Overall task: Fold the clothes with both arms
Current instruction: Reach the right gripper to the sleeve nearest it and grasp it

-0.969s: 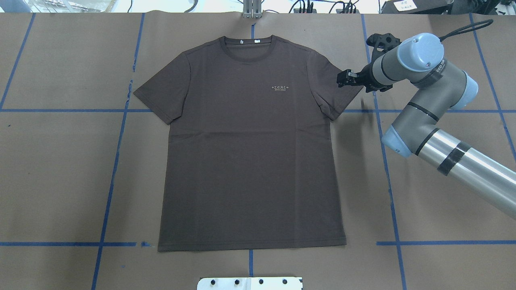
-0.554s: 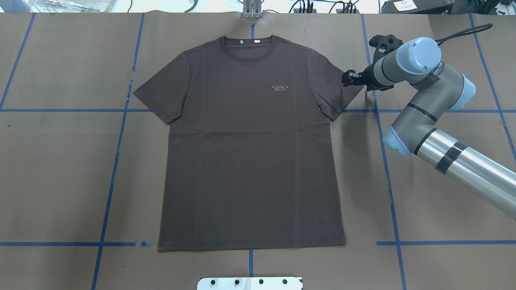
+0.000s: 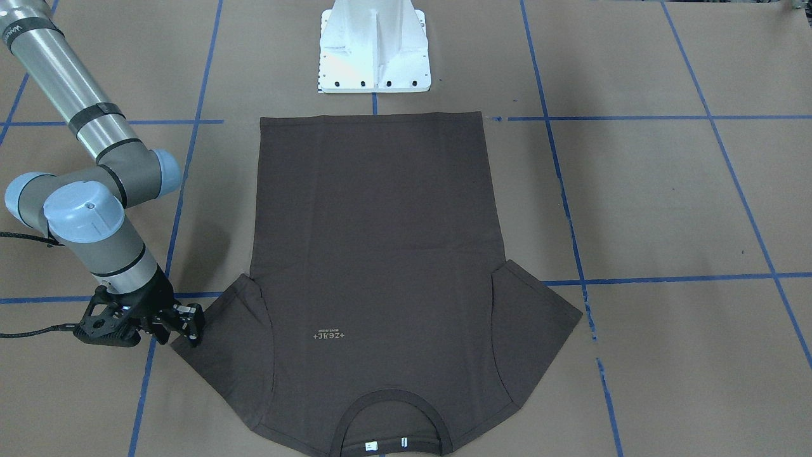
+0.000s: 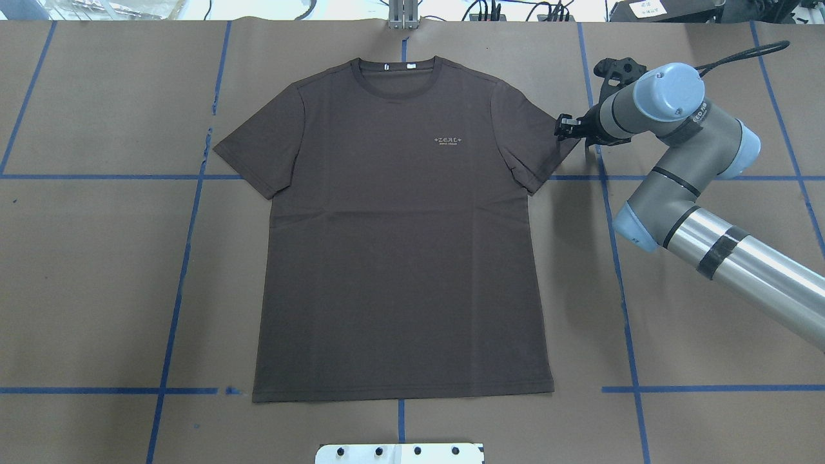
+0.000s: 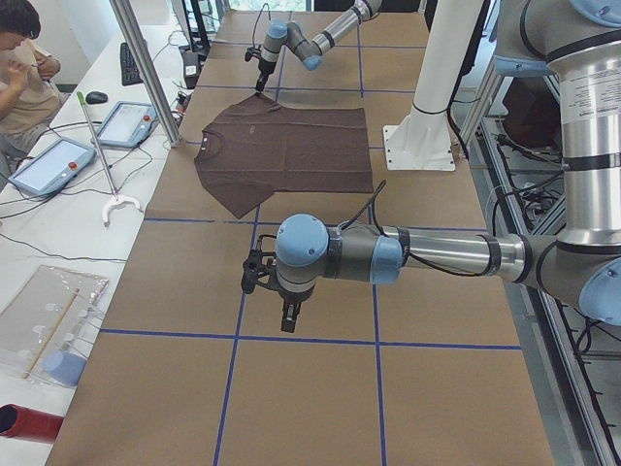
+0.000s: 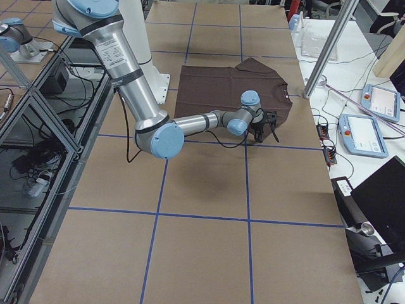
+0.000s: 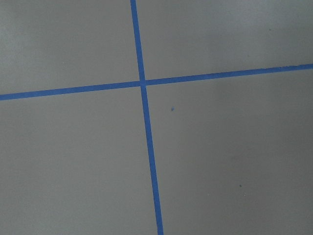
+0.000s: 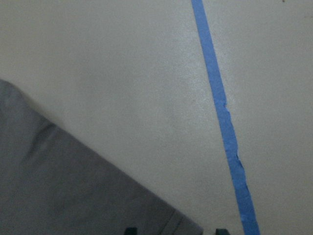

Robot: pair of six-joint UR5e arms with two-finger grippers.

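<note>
- A dark brown short-sleeved T-shirt (image 4: 399,258) lay flat and face up in the middle of the bench (image 4: 709,361), which was covered with brown paper.
- Its hem was toward the white pedestal base (image 3: 374,47), and its ribbed round collar (image 4: 396,80) with white neck tags (image 4: 398,65) was on the far side.
- Small pale lettering (image 4: 450,140) was visible on the chest.
- Both sleeves were spread out to the sides.
- The grey right arm with light blue joint caps (image 4: 683,129) reached to the outer corner of the shirt's sleeve (image 4: 535,142) on the robot's right side.
- The black right end effector (image 4: 566,126) was low over this sleeve corner, pointing downward.
- In the right wrist view its two fingertips (image 8: 221,230) stood apart, and the tip of the sleeve was between them; they had no hold of the cloth.
- The grey left arm (image 5: 437,254) was well apart from the shirt, above bare paper on the robot's left side.
- The left end effector (image 5: 288,316) pointed down over a crossing of blue tape lines (image 7: 146,122); I cannot tell how far it was opened.
</note>
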